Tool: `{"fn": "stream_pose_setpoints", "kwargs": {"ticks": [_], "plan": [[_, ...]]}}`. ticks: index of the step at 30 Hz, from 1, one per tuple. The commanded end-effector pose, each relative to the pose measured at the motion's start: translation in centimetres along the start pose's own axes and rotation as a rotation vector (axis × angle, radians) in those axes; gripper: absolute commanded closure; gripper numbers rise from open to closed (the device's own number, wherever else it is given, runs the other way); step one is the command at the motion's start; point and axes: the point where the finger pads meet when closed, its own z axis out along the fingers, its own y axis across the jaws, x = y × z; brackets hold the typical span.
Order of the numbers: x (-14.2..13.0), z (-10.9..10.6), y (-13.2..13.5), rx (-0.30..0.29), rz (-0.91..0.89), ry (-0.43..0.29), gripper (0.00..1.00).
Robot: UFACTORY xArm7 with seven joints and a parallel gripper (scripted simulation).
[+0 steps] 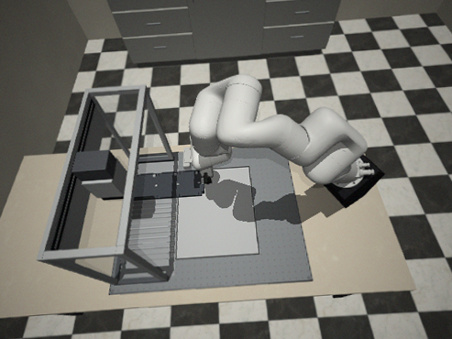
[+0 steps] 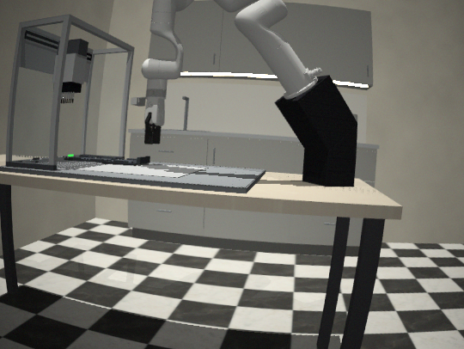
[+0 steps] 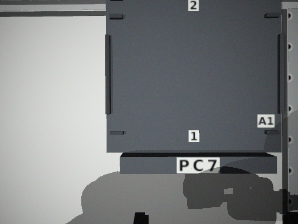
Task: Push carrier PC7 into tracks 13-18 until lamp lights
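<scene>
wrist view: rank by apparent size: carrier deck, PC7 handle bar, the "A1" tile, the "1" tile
1. Carrier deck, largest by far; its top runs out of frame.
2. PC7 handle bar.
3. "A1" tile.
4. "1" tile, narrower than A1 but about the same height.

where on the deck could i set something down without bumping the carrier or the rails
The white mat looks bare between the loading rails and the grey deck's right strip, which is also bare. Crowded: the far end, where carrier PC7 lies under the open gripper, and inside the frame.
</scene>
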Motion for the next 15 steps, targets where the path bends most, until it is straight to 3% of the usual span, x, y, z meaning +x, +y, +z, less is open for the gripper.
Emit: {"fn": "stream_pose_setpoints", "kwargs": {"ticks": [1,15], "plan": [[0.1,-0.9,0.1,-0.002,0.000,0.002,0.18],[0.1,-2.9,0.1,-0.002,0.000,0.002,0.18]]}}
